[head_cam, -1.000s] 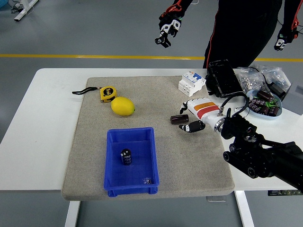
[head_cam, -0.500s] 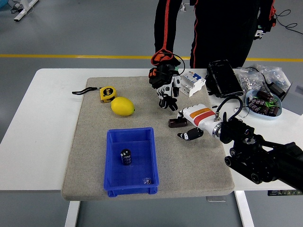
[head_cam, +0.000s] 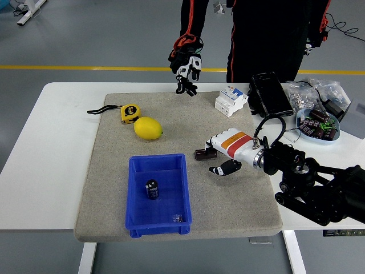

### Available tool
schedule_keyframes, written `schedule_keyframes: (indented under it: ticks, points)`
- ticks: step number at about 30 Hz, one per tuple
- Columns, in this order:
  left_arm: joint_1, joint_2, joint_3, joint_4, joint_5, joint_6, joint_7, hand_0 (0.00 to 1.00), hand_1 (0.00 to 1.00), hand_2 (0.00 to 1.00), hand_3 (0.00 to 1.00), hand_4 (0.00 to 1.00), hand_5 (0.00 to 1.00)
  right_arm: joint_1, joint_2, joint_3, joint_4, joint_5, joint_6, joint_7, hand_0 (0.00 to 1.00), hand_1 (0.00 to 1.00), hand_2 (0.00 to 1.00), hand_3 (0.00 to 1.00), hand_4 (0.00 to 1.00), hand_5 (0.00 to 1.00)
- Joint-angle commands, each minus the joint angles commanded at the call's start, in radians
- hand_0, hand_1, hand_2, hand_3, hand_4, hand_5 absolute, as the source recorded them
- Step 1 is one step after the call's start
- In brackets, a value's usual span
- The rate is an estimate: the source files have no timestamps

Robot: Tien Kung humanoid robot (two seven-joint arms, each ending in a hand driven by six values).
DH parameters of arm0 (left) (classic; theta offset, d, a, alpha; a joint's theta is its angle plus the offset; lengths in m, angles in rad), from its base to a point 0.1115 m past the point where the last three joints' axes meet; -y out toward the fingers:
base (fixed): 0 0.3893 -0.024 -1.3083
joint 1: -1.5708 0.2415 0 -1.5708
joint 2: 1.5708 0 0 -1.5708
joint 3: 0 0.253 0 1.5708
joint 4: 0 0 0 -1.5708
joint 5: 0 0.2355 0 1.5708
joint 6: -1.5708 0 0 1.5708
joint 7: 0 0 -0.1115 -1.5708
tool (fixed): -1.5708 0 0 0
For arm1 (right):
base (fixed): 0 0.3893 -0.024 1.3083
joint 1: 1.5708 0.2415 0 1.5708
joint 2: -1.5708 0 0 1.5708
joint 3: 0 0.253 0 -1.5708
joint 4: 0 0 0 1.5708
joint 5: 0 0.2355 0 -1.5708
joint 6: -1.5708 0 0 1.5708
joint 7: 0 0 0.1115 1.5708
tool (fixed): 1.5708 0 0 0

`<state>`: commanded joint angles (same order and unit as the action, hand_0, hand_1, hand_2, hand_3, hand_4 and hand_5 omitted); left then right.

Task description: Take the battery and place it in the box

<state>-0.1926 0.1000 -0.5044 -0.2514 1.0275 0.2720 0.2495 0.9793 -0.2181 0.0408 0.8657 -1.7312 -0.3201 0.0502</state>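
Battery (head_cam: 202, 154) lies on its side on the grey mat (head_cam: 114, 188), long axis running 9-to-3, one end toward the blue box (head_cam: 132, 197), the other under the fingertips of the right hand (head_cam: 223, 155). It sits at about 2 o'clock from the box, just beside its far right corner, outside it. The hand has fingers on the battery's right end with the thumb curled below; looks like a closing pinch, but battery appears to rest on the mat, not lifted. Judgement: pick-up step in progress, nothing of this battery's transfer done; lift, carry toward 8 o'clock and drop into box remain. One dark battery (head_cam: 151, 189) already stands inside the box, near centre.

Lemon (head_cam: 148, 128) and yellow tape measure (head_cam: 130, 113) at 12 o'clock from box, apart from it. Bowl of batteries (head_cam: 333, 132) at far 3 o'clock. Person's gloved hand (head_cam: 185, 63) hovers at 12 o'clock over the mat's far edge, holding nothing visible. Left arm not seen.
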Motion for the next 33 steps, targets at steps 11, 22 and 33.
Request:
schedule_keyframes:
  ticks: [11, 22, 33]
  points:
    - [0.007, -0.003, -0.022, -0.001, 0.029, -0.012, 0.011, 0.668, 0.661, 0.649, 0.573, 0.619, 0.568, 0.005, 0.034, -0.026, -0.006, 0.034, -0.037, -0.01, 0.458, 0.57, 0.614, 0.559, 0.765, 0.321]
    - [0.001, -0.006, -0.026, -0.004, 0.035, -0.014, 0.014, 0.667, 0.66, 0.649, 0.574, 0.619, 0.567, 0.031, 0.109, -0.024, -0.053, 0.058, -0.061, -0.015, 0.472, 0.565, 0.615, 0.561, 0.762, 0.318]
    - [-0.006, -0.011, -0.026, -0.007, 0.043, -0.015, 0.017, 0.667, 0.657, 0.651, 0.574, 0.62, 0.568, 0.035, 0.156, -0.009, -0.166, 0.087, -0.004, -0.003, 0.564, 0.627, 0.709, 0.602, 0.784, 0.329]
